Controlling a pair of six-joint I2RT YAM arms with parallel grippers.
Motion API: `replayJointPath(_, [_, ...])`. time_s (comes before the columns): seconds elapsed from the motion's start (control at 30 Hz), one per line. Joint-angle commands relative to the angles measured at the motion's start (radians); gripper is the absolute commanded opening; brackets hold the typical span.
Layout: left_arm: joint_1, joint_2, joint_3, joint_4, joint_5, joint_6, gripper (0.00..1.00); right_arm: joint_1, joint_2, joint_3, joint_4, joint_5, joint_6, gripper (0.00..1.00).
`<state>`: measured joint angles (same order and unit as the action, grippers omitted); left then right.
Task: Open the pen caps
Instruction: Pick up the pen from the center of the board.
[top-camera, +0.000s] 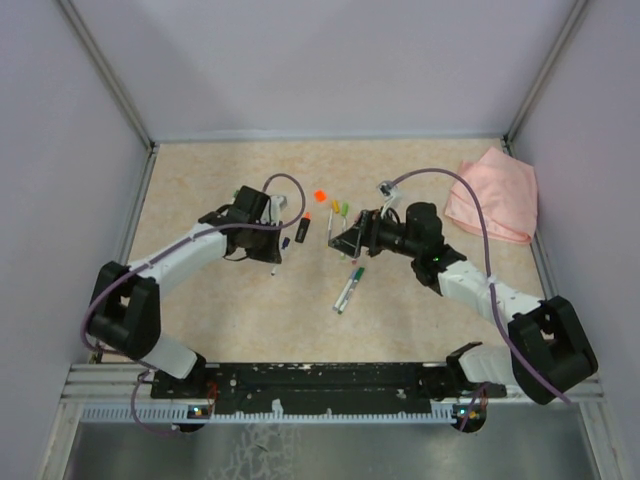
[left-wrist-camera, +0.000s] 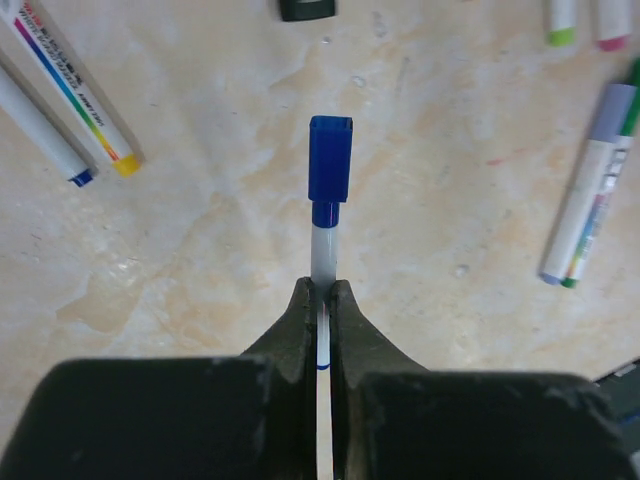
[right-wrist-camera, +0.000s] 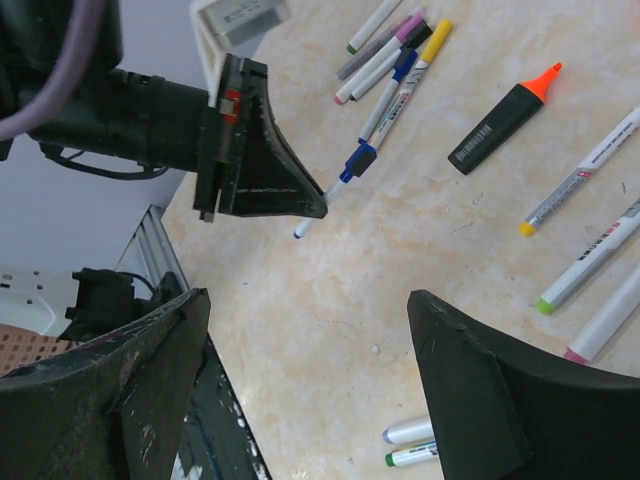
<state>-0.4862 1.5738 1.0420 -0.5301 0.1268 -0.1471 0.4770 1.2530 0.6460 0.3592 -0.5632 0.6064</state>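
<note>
**Item: blue pen cap** (left-wrist-camera: 330, 158). Short, squared plastic sleeve in glossy dark blue, open-ended at its outer face. It is seated on the tip of a slim white barrel (left-wrist-camera: 322, 250), so it is not yet off. It hangs over the middle of the counter (left-wrist-camera: 200, 250), pointing toward the back edge.

**Holder: left fingers** (left-wrist-camera: 296, 335). Black, wedge-shaped, matte and scuffed. They are pressed together on the barrel behind the cap. The grip sits back from the cap, probably so the capped end stays free for the other arm to pull. Whether the pen's far tip touches the counter cannot be told.

**Partner: right fingers** (right-wrist-camera: 470, 380). Broad black pads spread wide apart and holding nothing. They face the held pen and stand well short of it, apparently lined up to take the cap.

**Surroundings.**
- Counter: beige, marbled, smooth.
- Loose markers lie flat around the held pen, with caps in green (left-wrist-camera: 560, 30), pink (left-wrist-camera: 610, 35) and yellow (right-wrist-camera: 437, 38), among others.
- A stubby black highlighter (right-wrist-camera: 495, 128) with an orange tip lies near them.
- A crumpled pink cloth (top-camera: 492, 195) lies at the far right, well apart from the pens.
</note>
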Motion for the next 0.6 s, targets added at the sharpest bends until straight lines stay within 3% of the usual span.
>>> replayJointPath(0.0, [0.003,-0.141,-0.068,0.071,0.162,-0.091,0.00,0.011,-0.015,-0.008,0.097,-0.042,-0.002,0.80])
replayJointPath(0.2, [0.004,-0.337,-0.130,0.135,0.184,-0.150,0.00,0.020,0.027,0.017,0.161,-0.061,0.024,0.80])
replayJointPath(0.57, [0.016,-0.556,-0.217,0.229,0.193,-0.279,0.00,0.084,0.111,0.069,0.227,-0.067,0.046,0.80])
